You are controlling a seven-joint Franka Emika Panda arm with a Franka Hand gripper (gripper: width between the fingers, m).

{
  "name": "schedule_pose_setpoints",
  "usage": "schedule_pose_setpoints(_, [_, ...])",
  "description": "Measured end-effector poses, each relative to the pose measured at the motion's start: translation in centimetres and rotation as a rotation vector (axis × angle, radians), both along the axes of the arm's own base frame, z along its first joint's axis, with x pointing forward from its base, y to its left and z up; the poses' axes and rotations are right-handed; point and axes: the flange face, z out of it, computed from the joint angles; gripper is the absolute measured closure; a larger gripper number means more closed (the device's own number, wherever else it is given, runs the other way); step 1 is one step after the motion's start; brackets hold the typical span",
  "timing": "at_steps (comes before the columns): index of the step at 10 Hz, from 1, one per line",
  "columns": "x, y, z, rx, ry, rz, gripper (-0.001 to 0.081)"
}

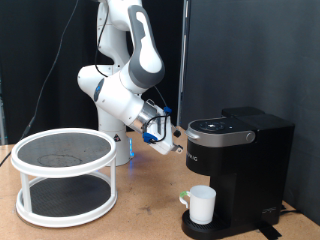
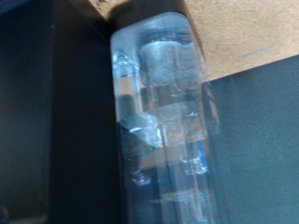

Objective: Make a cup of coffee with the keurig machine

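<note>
The black keurig machine point(image 1: 240, 165) stands on the wooden table at the exterior view's right, with its top lid down. The white cup point(image 1: 203, 205) sits upright on the machine's drip base, under the spout, with its handle towards the exterior view's left. My gripper point(image 1: 170, 135) hovers just to the left of the machine's silver-rimmed top, level with the lid and close to it. Nothing shows between its fingers. The wrist view is blurred: a clear plastic part point(image 2: 163, 121) fills the middle between dark surfaces, with a strip of wooden table point(image 2: 243, 37) beyond. No fingers show there.
A round white two-tier rack point(image 1: 65, 175) with dark mesh shelves stands on the table point(image 1: 140, 215) at the exterior view's left. The arm's base rises behind it. A black curtain hangs behind the machine.
</note>
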Motion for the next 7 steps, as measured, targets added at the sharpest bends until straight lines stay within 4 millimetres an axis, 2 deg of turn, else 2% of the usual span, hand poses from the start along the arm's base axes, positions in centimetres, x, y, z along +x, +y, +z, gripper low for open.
schedule_pose_setpoints(3, [-0.7,1.2,2.0,0.009,-0.039,0.119,0.0072])
schedule_pose_setpoints(7, [-1.0,2.1,7.2,0.073,-0.146,0.151,0.0072])
